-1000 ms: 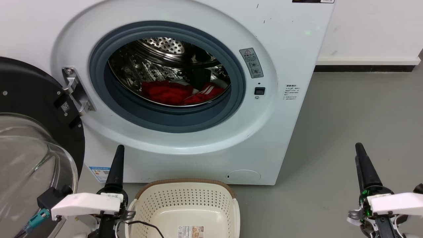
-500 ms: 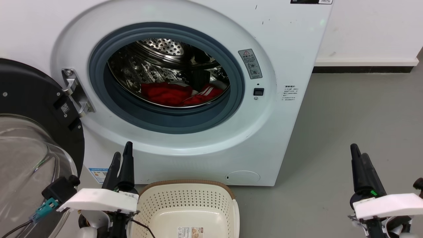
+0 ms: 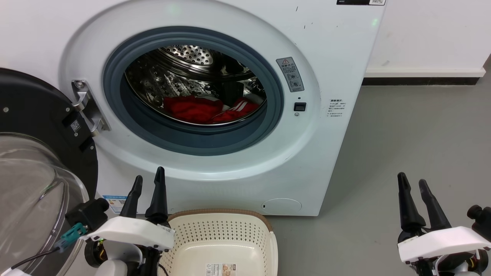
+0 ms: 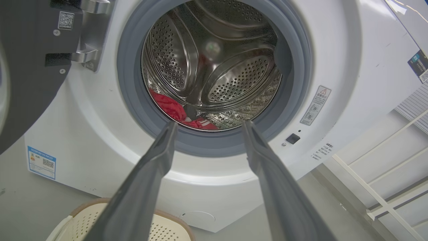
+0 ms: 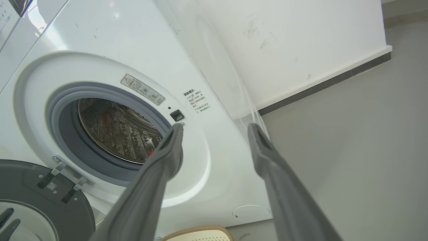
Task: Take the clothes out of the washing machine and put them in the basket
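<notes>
- The clothes [image 3: 207, 109]: we logged one red heap with white stripes, just above the centre of the head view. It lay on the bottom of the steel drum [image 3: 184, 73], close to the front lip. In the left wrist view a red fold showed at the drum's lower left.
- The washing machine [image 3: 330, 57]: a white front-loader that filled the upper left and centre of the head view, with its grey porthole ring uncovered.
- Door [image 3: 34, 111]: black-framed glass, swung open at the left edge of the head view and hung on a metal hinge [image 3: 86, 105].
- The basket [image 3: 220, 211]: cream and perforated with a brown rim, at the bottom centre of the head view. It stood just before the machine's foot, below the porthole, and a paper label [image 3: 220, 269] lay on its bottom.
- Left gripper [image 3: 149, 174]: at the lower left, just beside the basket's left rim. Its two dark fingers stood apart, well clear of the clothes.
- Right gripper [image 3: 411, 179]: at the lower right, over the grey floor [image 3: 402, 134] and well apart from the machine. We noted its fingers likewise spread.
- Wall [image 3: 429, 34]: white with a dark skirting, at the upper right.
</notes>
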Robot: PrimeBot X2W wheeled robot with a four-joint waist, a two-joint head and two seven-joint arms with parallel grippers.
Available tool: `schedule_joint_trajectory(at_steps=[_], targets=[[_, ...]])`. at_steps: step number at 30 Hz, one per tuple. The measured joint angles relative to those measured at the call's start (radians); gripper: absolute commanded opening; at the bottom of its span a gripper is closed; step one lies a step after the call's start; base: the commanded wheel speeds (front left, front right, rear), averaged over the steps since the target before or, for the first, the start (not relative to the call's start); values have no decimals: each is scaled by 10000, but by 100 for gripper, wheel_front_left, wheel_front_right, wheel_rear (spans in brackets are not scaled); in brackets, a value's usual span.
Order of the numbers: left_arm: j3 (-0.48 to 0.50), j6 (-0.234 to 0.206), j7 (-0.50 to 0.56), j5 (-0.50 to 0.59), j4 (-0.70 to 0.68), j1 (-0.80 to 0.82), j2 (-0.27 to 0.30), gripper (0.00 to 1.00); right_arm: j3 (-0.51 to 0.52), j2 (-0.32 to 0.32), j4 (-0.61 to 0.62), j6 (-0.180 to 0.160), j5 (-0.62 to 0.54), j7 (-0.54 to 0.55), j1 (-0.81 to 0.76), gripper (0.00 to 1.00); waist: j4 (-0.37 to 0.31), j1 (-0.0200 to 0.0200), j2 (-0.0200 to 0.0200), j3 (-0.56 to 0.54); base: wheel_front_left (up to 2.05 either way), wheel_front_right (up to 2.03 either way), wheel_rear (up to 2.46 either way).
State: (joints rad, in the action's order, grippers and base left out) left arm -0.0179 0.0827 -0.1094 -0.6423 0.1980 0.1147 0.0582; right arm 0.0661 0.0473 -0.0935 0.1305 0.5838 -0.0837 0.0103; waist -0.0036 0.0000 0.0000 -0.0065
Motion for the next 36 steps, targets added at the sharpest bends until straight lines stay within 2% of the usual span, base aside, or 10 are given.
schedule_joint_trajectory(at_steps=[20,36], targets=[[-629,-577,-625,2748,265,312,401,100,8,2,81,2,-2840,-98,-212,100,107,0,0,-40,0,0,0],[-940,-849,-976,4098,360,441,616,100,36,2,104,4,-4284,-219,-323,100,137,0,0,-38,0,0,0]])
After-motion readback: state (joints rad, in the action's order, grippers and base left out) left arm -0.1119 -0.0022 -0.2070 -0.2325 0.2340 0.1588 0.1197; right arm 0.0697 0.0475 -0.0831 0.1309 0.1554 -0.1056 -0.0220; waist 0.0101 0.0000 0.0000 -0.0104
